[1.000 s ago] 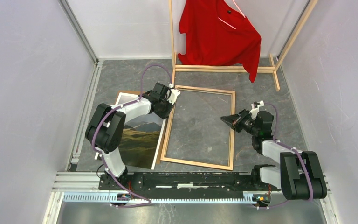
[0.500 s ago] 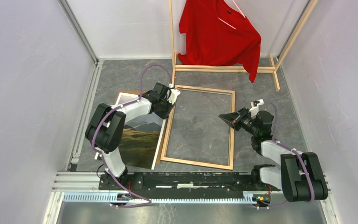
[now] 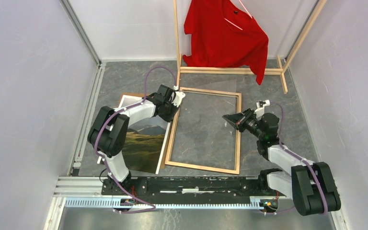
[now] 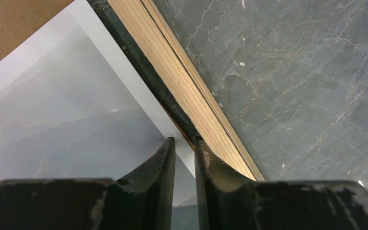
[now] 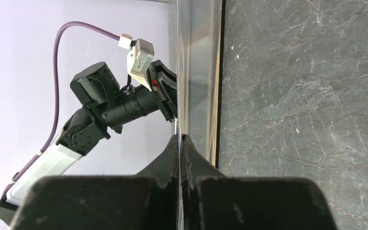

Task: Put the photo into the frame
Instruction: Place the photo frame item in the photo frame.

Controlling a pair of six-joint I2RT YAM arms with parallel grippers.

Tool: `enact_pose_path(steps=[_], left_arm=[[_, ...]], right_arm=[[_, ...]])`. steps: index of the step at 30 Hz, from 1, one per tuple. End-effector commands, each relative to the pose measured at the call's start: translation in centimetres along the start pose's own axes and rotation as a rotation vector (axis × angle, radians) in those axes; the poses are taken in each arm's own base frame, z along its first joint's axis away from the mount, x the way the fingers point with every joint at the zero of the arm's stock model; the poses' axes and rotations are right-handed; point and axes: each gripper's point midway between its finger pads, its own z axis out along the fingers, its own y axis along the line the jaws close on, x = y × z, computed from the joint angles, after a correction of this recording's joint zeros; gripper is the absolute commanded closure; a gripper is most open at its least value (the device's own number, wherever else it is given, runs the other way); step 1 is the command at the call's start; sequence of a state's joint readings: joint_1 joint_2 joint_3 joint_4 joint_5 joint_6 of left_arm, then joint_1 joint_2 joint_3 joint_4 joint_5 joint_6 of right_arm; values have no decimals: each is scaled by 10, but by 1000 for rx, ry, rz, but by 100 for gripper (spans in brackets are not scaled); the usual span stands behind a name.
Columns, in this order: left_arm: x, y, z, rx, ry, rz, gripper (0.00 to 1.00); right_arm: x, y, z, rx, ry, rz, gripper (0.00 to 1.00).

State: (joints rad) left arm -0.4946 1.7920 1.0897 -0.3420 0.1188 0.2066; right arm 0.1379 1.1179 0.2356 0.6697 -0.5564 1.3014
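We found the left arm stretched forward, its pincer (image 4: pixel 184 143) with jaws slightly apart above the seam between the photo (image 3: pixel 141 143) and the frame (image 3: pixel 203 167), both flat on the table (image 3: pixel 124 79). The right arm reached inward, its pincer (image 3: pixel 228 119) clamped on the edge of a clear pane (image 5: pixel 199 72).

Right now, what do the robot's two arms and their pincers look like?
The left arm and right arm alternate bulky black joint housings with smooth white links. A thin purple cable loops along each to a small white camera box at the wrist. The left gripper and right gripper each have two black tapering fingers, the left pair scuffed.
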Motion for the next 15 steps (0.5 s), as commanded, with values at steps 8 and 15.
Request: enact_pose_path(steps=[8, 15], left_arm=[[6, -23, -4, 113, 9, 36, 73], [6, -24, -7, 117, 5, 35, 74]], right_arm=[[-7, 13, 6, 5, -32, -33, 100], [-7, 22, 5, 2, -45, -4, 100]])
